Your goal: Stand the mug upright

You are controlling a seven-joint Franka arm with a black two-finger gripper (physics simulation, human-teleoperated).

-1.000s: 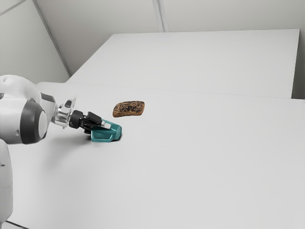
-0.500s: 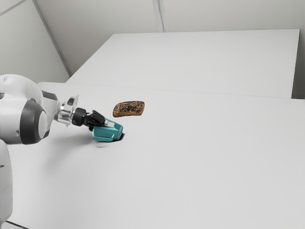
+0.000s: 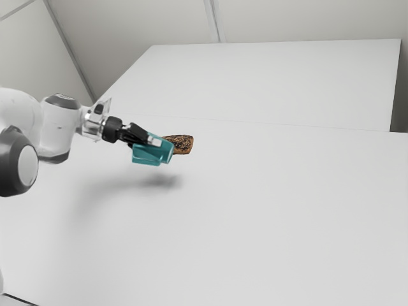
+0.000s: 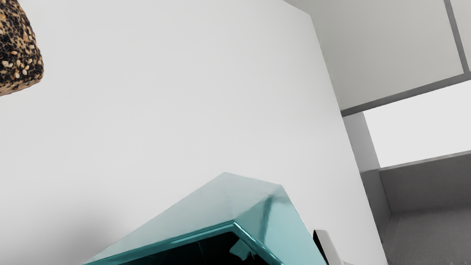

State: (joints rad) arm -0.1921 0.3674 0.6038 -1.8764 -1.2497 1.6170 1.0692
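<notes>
In the exterior view my gripper (image 3: 152, 141) is shut on the teal angular mug (image 3: 146, 155), holding it tilted above the table, with a soft shadow below. The wrist view has the mug (image 4: 265, 217) at the bottom edge, its rim and dark opening turned toward the hand. There my gripper (image 4: 294, 254) has one light fingertip against the mug's outer side; the other finger is hidden or cannot be made out.
A seeded bread roll (image 3: 182, 145) lies on the white table (image 3: 268, 217), partly behind the mug in the exterior view. The wrist view also has the roll (image 4: 18, 55), off beyond the mug, and the table's edge.
My gripper has risen off the table with the mug and shifted slightly toward the exterior view's right. The mug now overlaps part of the roll, which stays put.
</notes>
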